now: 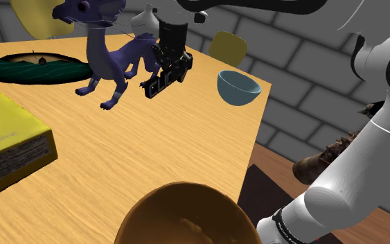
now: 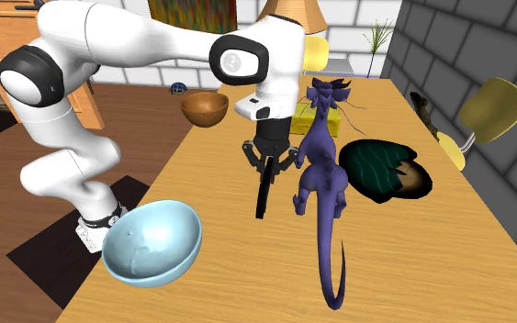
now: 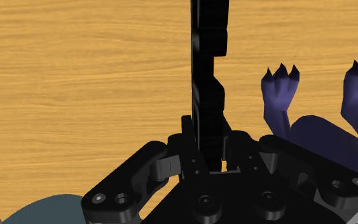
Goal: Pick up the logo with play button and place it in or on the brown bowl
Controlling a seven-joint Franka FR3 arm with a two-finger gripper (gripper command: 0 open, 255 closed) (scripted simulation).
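Shoulder view: a yellow box (image 1: 6,145) at the bench's (image 1: 152,152) edge on this view's left bears a large "2"; its smaller print is unreadable. The brown bowl (image 1: 183,215), round and smooth, sits at the near edge. Mid-bench, the claw (image 1: 170,57) is clamped on the flat black logo (image 1: 160,83), held on edge; its cut-out letters cannot be read. A purple dragon figure (image 1: 113,59) stands just beside it. Farther off are a pale blue bowl (image 1: 238,86) and a dark green slab (image 1: 27,68).
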